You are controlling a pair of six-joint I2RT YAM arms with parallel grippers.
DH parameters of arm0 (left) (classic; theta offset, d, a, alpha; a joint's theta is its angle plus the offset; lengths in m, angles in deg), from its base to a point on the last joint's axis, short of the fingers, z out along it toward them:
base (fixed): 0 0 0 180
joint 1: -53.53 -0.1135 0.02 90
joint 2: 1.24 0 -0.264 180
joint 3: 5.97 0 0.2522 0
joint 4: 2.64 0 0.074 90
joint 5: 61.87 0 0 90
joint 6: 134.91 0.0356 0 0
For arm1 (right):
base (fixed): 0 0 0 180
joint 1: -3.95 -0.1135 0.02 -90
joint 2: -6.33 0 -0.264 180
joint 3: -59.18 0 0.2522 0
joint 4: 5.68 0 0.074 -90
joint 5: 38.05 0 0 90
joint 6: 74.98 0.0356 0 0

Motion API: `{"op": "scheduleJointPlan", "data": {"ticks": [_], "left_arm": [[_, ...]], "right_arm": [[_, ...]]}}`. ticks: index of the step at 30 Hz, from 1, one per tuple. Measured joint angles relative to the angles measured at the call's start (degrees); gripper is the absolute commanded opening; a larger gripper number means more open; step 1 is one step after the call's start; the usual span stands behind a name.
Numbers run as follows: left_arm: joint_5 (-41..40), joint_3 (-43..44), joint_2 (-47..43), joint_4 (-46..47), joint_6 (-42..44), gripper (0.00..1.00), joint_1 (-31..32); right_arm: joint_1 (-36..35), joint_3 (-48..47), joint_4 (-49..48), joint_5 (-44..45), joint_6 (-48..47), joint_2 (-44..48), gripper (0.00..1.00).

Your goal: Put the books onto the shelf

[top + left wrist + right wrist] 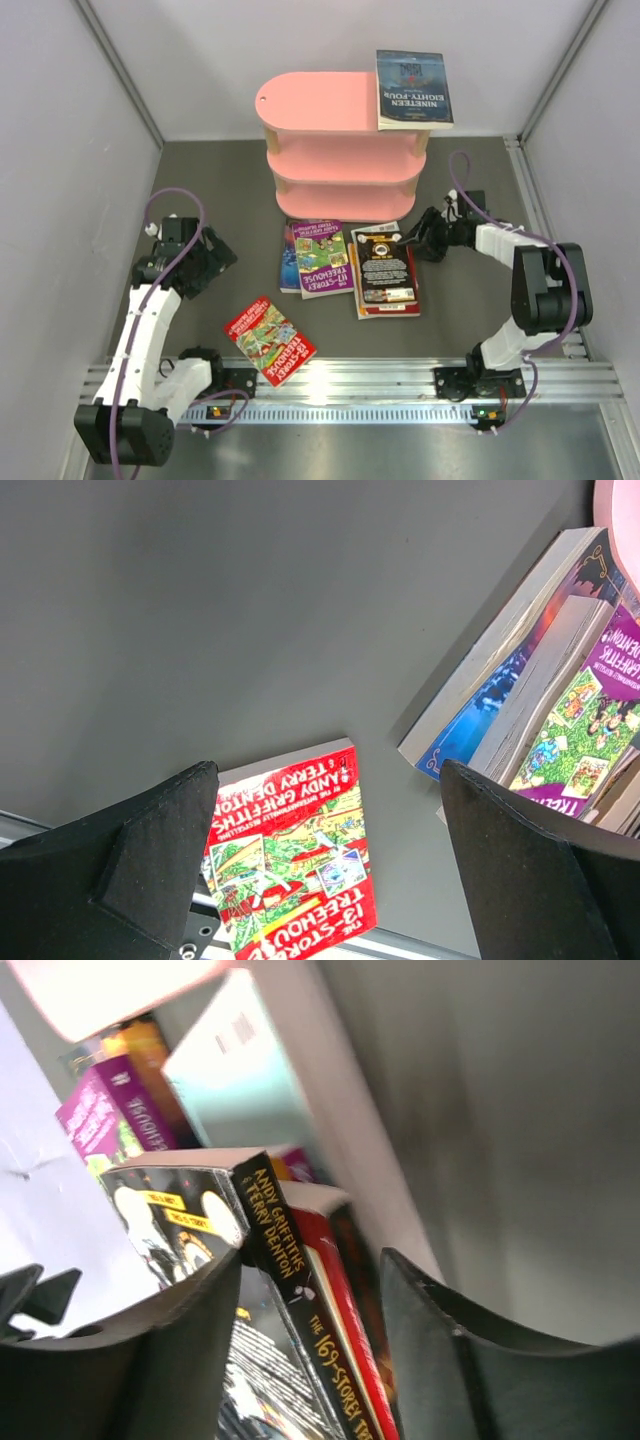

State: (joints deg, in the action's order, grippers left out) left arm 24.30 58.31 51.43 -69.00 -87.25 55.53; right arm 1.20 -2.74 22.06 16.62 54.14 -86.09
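Early yet. Right gripper (310, 1260) part-open astride black-covered book (190, 1210) topping stack, nothing lifted. Left gripper (328, 770) wide, empty; red Treehouse book (300, 860) just beneath. Beyond right gripper, shelf (320, 100) holds only Nineteen Eighty-Four (412, 90); purple-green stack (322, 258) lies on tabletop (200, 180).

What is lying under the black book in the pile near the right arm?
Directly under the black book a red book shows its spine and page edges. An orange book peeks out at the pile's left side. Their covers are hidden, so the count is unclear.
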Motion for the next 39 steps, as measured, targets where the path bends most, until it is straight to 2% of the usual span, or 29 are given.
{"op": "scheduleJointPlan", "data": {"ticks": [1, 3, 6, 7, 8, 15, 22, 23, 24, 25, 26, 28, 32, 39], "left_arm": [[-0.1, 0.1, 0.0, -0.1, 0.1, 0.97, 0.0], [-0.2, 0.2, 0.2, -0.3, 0.2, 0.97, 0.0], [-0.3, 0.4, 1.0, -0.3, 0.3, 0.97, 0.0], [-0.3, 0.4, 1.2, -0.3, 0.3, 0.97, 0.0], [-0.3, 0.4, 1.3, -0.3, 0.3, 0.97, 0.0], [-0.1, 0.1, 1.2, 0.2, -0.4, 0.97, 0.0], [0.0, -1.8, 0.9, 0.7, -1.3, 0.96, 0.0], [0.1, -1.8, 0.9, 0.7, -1.3, 0.96, 0.0], [0.2, -1.8, 0.9, 0.9, -1.3, 0.96, 0.0], [0.3, -1.8, 1.0, 1.1, -1.3, 0.96, 0.0], [0.4, -1.8, 1.1, 1.3, -1.3, 0.96, 0.0], [0.5, -1.8, 2.1, 1.6, -1.2, 0.96, 0.0], [1.0, -1.2, 4.5, 1.6, -1.2, 0.96, 0.0], [1.2, 0.8, 4.7, 1.6, -1.2, 0.96, 0.0]], "right_arm": [[-0.7, -0.4, -0.8, 0.0, 0.2, -0.2, 0.48], [-1.9, -1.2, -1.8, 0.0, 0.2, -0.8, 0.47], [-2.9, -2.2, -2.4, -0.2, 0.0, -1.2, 0.26], [-3.0, -2.6, -2.4, -0.5, 0.0, -1.2, 0.05], [-3.1, -3.2, -2.5, -0.8, -0.4, -1.2, 0.00], [-4.0, -3.9, 0.3, 0.4, -1.6, 0.4, 0.00], [-7.3, -3.8, 12.6, 4.3, -6.1, 12.6, 0.00], [-7.6, -3.8, 14.4, 4.8, -6.5, 14.3, 0.13], [-7.8, -4.0, 16.4, 5.3, -6.8, 16.2, 0.43], [-7.9, -4.3, 19.5, 6.3, -7.6, 17.4, 0.79], [-8.0, -4.4, 20.3, 6.7, -7.4, 18.6, 0.87], [-8.0, -5.4, 23.7, 8.0, -9.0, 18.9, 0.99], [-8.0, -5.4, 26.4, 10.2, -10.8, 16.8, 1.00], [-8.0, -1.2, 25.2, 10.5, -11.1, 14.6, 1.00]]}}
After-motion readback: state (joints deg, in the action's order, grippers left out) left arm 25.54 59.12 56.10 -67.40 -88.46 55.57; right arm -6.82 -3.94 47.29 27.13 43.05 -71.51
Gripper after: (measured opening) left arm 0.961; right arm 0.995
